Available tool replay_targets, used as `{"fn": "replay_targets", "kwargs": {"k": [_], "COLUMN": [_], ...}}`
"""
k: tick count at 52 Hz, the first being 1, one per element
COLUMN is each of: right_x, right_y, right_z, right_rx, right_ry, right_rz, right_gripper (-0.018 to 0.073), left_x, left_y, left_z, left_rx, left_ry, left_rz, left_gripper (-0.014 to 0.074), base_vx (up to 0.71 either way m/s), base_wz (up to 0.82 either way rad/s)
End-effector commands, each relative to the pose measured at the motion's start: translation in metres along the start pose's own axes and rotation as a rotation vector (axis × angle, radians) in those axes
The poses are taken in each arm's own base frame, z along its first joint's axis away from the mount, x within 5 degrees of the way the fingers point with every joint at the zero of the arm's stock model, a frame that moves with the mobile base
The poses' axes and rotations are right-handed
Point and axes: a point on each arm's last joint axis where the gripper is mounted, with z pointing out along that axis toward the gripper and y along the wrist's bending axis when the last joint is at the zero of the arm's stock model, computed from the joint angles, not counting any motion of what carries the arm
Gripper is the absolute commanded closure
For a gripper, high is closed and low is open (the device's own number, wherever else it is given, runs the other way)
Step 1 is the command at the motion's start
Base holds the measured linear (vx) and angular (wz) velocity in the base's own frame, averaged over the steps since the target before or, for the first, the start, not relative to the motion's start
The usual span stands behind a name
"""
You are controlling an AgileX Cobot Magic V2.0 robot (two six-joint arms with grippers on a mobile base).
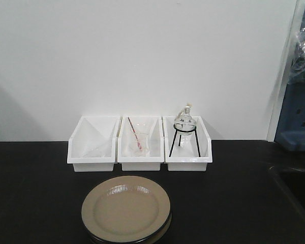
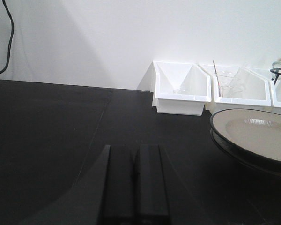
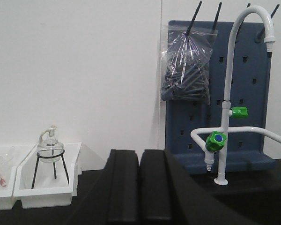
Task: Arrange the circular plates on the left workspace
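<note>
Two round beige plates (image 1: 125, 208) lie stacked on the black countertop (image 1: 35, 193), in front of the middle bin. In the left wrist view the stack (image 2: 257, 138) sits at the right edge, well to the right of my left gripper (image 2: 133, 150). That gripper is shut with nothing between its fingers, low over the bare counter. My right gripper (image 3: 139, 153) is also shut and empty, pointing at the wall between the right bin and the faucet. Neither gripper shows in the front view.
Three white bins (image 1: 140, 145) line the wall; the left holds a glass funnel, the middle a beaker with a red rod, the right a flask on a black tripod (image 1: 184, 129). A sink basin (image 1: 297, 188), white faucet (image 3: 227, 117) and blue pegboard (image 3: 215, 93) are at the right.
</note>
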Motion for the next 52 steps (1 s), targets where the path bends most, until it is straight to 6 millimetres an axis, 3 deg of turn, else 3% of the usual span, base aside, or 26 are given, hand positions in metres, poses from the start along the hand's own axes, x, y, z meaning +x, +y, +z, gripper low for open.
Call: {"fn": "replay_targets", "kwargs": {"k": [1,26,32,38,45,52], "right_x": [-0.009,-0.009,-0.011,-0.013,0.010,0.034], "right_y": [0.001,0.004,0.013,0.034,0.045,0.029], "right_z": [0.000,0.000,0.008,0.013,0.013,0.006], "right_rx": [-0.018,-0.045,-0.106,-0.297,-0.424,-0.265], "right_ry": [-0.025,-0.031,-0.061,-0.111,0.131,0.439], "right_rz": [0.015,0.023,-0.010,-0.149,-0.138,-0.035], "right_gripper": [0.0563,0.0563,0.0563,0.0563,0.0563,0.0563], "left_x": [-0.002,-0.002,-0.002,-0.002,-0.002,-0.002], "left_y": [0.000,0.000,0.000,0.000,0.000,0.000], "left_z": [-0.001,-0.001,-0.001,-0.001,-0.001,-0.001], "left_rx": [0.006,0.006,0.006,0.006,0.006,0.006], "left_ry": [-0.084,-0.084,-0.084,-0.084,-0.084,-0.084], "left_rz": [-0.005,-0.005,-0.005,-0.005,-0.005,-0.005], "left_gripper": [0.0597,0.0597,0.0597,0.0597,0.0597,0.0597], "base_vx": [0.00,0.00,0.00,0.00,0.00,0.00], "base_wz": [0.00,0.00,0.00,0.00,0.00,0.00]}}
